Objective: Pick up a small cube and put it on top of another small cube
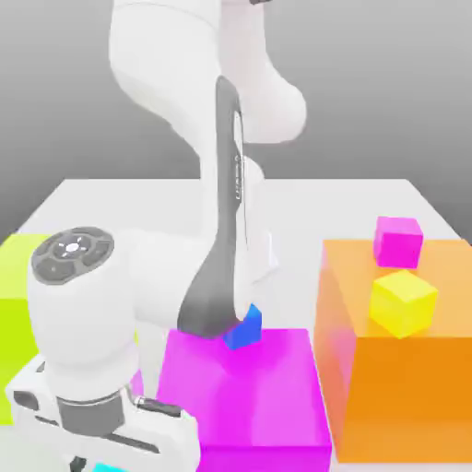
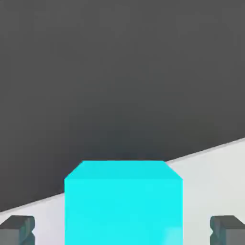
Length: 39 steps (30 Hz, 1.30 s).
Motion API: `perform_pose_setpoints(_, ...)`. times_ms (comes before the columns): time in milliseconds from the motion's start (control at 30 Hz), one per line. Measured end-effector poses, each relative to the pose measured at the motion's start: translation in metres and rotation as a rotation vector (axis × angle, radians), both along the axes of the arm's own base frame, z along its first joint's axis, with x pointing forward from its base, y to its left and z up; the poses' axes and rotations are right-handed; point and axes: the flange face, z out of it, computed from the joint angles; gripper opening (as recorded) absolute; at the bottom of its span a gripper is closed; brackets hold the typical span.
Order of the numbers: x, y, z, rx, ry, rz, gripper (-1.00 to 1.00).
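Nearest to me, my claw (image 2: 122, 230) stands apart: one dark fingertip (image 2: 17, 230) shows on each side, and there is a clear gap of pale worktop (image 2: 210, 182) between each tip and the small cyan cube (image 2: 123, 206). The cube sits flat on the worktop, midway between my fingertips and touching neither. Its sides are all alike, so it has no long axis. One face looks squarely at my hand camera, its top edge is level, and its side faces run parallel to my fingers. Beyond it the white surface ends in a slanting edge against a dark grey backdrop (image 2: 119, 72). In the exterior view my hand (image 1: 97, 419) hangs low at the near corner, on that view's left. Just past it lies a big magenta block (image 1: 249, 396), with a lime block (image 1: 14, 304) on the exterior view's left and a big orange block (image 1: 406, 396) on its right. A small blue cube (image 1: 245, 330) sits corner-on at the magenta block's far edge. On the orange block rest a yellow cube (image 1: 403, 302) and, farther back, a small magenta cube (image 1: 398, 241). The room behind is plain grey.
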Motion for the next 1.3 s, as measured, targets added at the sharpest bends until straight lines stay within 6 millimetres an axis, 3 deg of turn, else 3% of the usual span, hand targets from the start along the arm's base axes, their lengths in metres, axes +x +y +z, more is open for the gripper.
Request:
perform_pose_setpoints(167, 0.000, 0.000, -0.004, 0.000, 0.001, 0.000, -1.00)
perform_pose_setpoints(367, 0.000, 0.003, 0.061, 0.003, 0.012, 0.070, -1.00)
perform_pose_setpoints(533, -0.002, 0.083, 0.123, 0.021, 0.019, 0.397, -1.00)
perform_pose_setpoints(667, -0.020, 0.162, 0.172, 0.036, 0.021, 0.700, -1.00)
perform_pose_setpoints(767, -0.045, 0.213, 0.207, 0.045, 0.023, 0.922, -1.00)
perform_pose_setpoints(900, -0.084, 0.257, 0.248, 0.058, 0.026, 1.183, -1.00)
perform_pose_setpoints(1067, -0.149, 0.311, 0.292, 0.062, 0.027, 1.514, -1.00)
perform_pose_setpoints(1200, -0.208, 0.349, 0.310, 0.020, 0.009, 1.673, -1.00)
perform_pose_setpoints(1300, -0.218, 0.356, 0.277, 0.006, 0.003, 1.687, -1.00)
